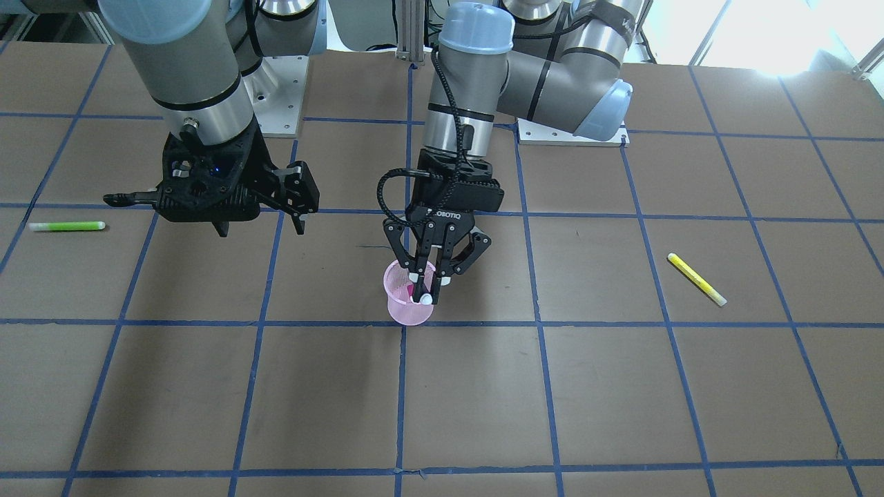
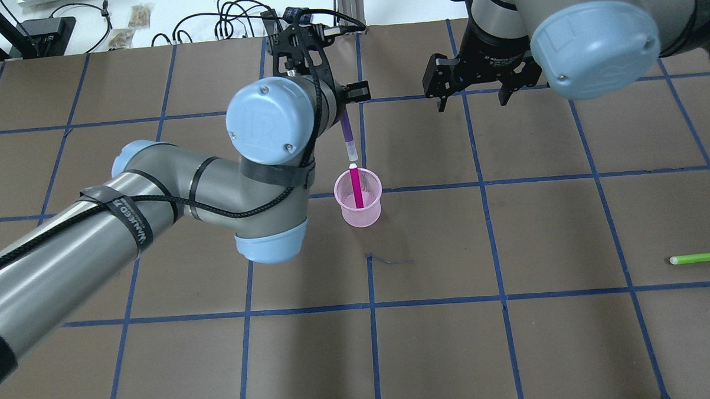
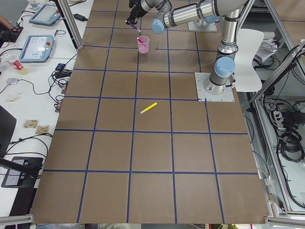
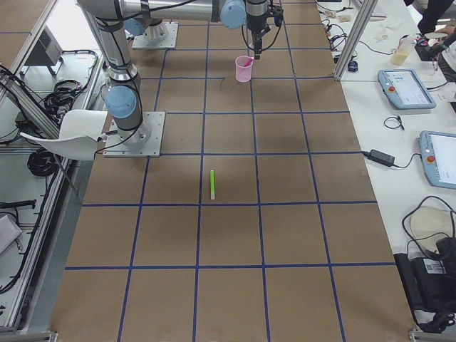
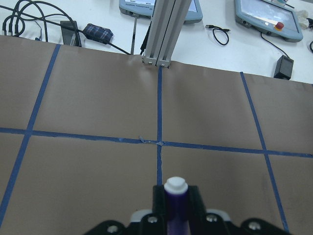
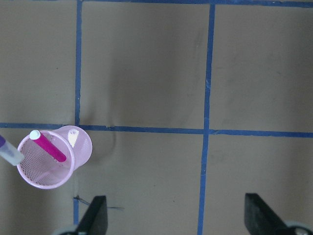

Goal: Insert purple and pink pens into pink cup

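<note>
The pink mesh cup (image 2: 362, 216) stands upright near the table's middle, with the pink pen (image 2: 356, 190) leaning inside it. My left gripper (image 1: 429, 277) hangs well above the cup's rim and is shut on the purple pen (image 2: 346, 130), held tip down over the far edge of the cup. The left wrist view shows the purple pen (image 5: 175, 205) clamped between the fingers. My right gripper (image 2: 472, 101) is open and empty, hovering apart from the cup. The right wrist view shows the cup (image 6: 44, 172), the pink pen (image 6: 48, 146) and the purple pen's end (image 6: 7, 149).
A green pen (image 1: 67, 226) lies on the table on my right side. A yellow pen (image 1: 696, 279) lies on my left side. Blue tape lines grid the brown table. Cables and tablets sit past the far edge (image 5: 161, 29).
</note>
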Tool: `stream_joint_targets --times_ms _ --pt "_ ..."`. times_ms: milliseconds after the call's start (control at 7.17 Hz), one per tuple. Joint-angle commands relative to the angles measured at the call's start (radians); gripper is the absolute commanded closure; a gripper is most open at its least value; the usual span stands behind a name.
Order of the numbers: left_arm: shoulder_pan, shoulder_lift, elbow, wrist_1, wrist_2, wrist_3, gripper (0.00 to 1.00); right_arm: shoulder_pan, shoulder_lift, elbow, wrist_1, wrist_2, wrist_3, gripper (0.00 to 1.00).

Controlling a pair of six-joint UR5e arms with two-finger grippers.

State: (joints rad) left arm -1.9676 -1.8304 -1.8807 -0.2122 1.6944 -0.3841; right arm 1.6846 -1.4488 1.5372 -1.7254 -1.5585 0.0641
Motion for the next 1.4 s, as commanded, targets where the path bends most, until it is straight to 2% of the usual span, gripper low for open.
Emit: stream_joint_targets --times_ms 0,140,279,558,698,977,1116,1256 --pt "-0.078 -0.044 -0.041 0.13 0.094 -0.022 1.0 -0.011 -0.016 -0.014 0.122 0.005 -0.03 0.0" --pt "-0.079 -0.067 -0.078 0.207 0.099 -0.018 1.0 -0.006 -0.028 -0.009 0.128 0.002 -0.033 0.0" --pt "-0.082 -0.093 -0.102 0.27 0.144 -0.019 1.0 -0.008 -0.025 -0.009 0.127 -0.001 -0.035 0.0" --pt "-0.083 -0.113 -0.112 0.335 0.169 -0.018 1.0 -0.011 -0.021 -0.008 0.125 -0.005 -0.036 0.0" --pt "-0.085 -0.13 -0.113 0.341 0.212 -0.019 1.0 -0.011 -0.019 -0.008 0.125 -0.006 -0.036 0.0" --pt "-0.105 -0.148 -0.121 0.341 0.235 -0.024 1.0 -0.011 -0.016 -0.008 0.125 -0.006 -0.036 0.0" --pt "-0.118 -0.147 -0.12 0.332 0.346 -0.013 0.52 -0.011 -0.016 -0.008 0.125 -0.005 -0.036 0.0" --pt "-0.122 -0.155 -0.12 0.317 0.364 -0.01 0.01 -0.011 -0.016 -0.005 0.125 -0.006 -0.036 0.0"
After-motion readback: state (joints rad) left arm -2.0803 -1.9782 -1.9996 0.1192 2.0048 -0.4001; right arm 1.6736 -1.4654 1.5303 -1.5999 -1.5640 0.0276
